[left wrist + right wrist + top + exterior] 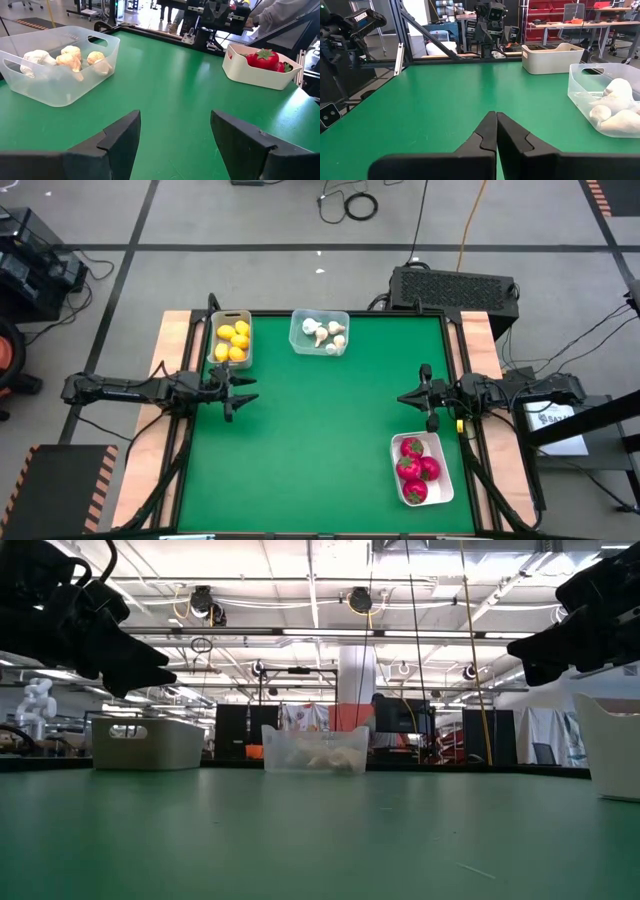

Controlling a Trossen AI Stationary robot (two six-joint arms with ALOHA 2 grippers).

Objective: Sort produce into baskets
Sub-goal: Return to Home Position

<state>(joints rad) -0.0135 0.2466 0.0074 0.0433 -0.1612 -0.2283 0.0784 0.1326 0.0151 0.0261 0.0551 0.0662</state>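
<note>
Clear tub (55, 89) well apart from left pincer (248, 389).

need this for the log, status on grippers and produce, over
Left gripper open, right gripper shut, both empty at table sides. Lemons in grey bin, garlic in clear tub, red fruits in white tray. Nothing loose on the green mat.

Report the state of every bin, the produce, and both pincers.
left pincer: open, empty, at the table's left side.
right pincer: shut, empty, at the right side.
grey bin: holds lemons.
clear tub: holds garlic bulbs.
white tray: holds red fruits.
</note>
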